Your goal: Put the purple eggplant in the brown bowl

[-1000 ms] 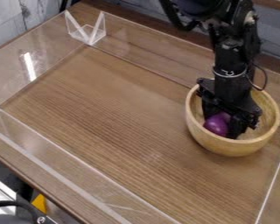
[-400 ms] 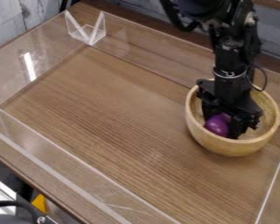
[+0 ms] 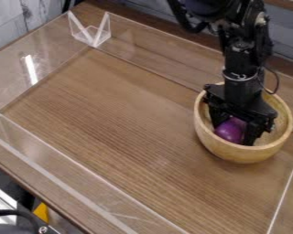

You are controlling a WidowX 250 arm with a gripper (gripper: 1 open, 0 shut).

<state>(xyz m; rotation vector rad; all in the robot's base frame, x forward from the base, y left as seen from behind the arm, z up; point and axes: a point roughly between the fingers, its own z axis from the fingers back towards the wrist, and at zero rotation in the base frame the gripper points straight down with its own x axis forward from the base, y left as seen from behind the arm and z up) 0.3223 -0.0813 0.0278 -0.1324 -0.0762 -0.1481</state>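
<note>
And there it goes: the pincer [image 3: 240, 125] has just spread its jaws, wider now than a moment ago, while the arm itself hasn't budged from its spot down inside the brown bowl [image 3: 215, 141]. That reads as the release. The purple eggplant [image 3: 230, 132] is sitting in the bowl, low in the hollow, and the bowl stands near the right edge of the counter [image 3: 113, 119], about halfway along it.

The jaws stand apart, one dark finger on each side of the eggplant, pointing straight down. The eggplant lies between them and slightly toward the near-left of the gap; whether a finger is brushing its skin is too fine to tell from this angle. It appears to be resting on the wood rather than hanging.

Judging by that, the placing looks done. What remains, I'd say, is a clean lift straight up so neither finger drags the eggplant or catches the thick rim on the way out.
</note>
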